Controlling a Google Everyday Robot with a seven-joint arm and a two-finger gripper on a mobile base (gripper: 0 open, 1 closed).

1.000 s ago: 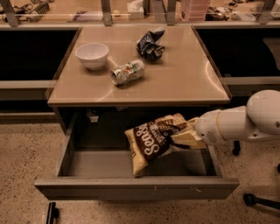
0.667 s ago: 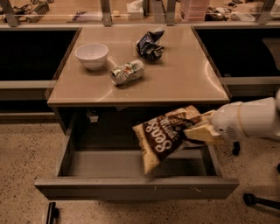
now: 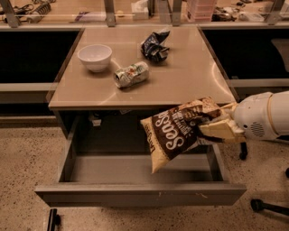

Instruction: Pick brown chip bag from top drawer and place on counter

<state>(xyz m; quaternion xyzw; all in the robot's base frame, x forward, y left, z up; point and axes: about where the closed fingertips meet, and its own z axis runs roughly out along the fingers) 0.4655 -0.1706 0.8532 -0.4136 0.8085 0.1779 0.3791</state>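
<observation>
The brown chip bag [image 3: 178,131], dark brown and tan with big white lettering, hangs in the air over the right half of the open top drawer [image 3: 140,169], near the counter's front edge. My gripper [image 3: 217,126] comes in from the right and is shut on the bag's right end, holding it clear of the drawer floor. The drawer is pulled out, its grey floor bare. The tan counter [image 3: 189,76] lies just above and behind the bag.
On the counter stand a white bowl [image 3: 95,57], a crushed can [image 3: 131,74] lying on its side and a small dark blue wrinkled bag [image 3: 155,45]. A cluttered lighter surface [image 3: 135,6] runs along the back. A chair base [image 3: 266,206] stands on the floor at the right.
The gripper has lifted the brown chip bag up and to the right, out of the drawer to about the height of the counter's edge.
</observation>
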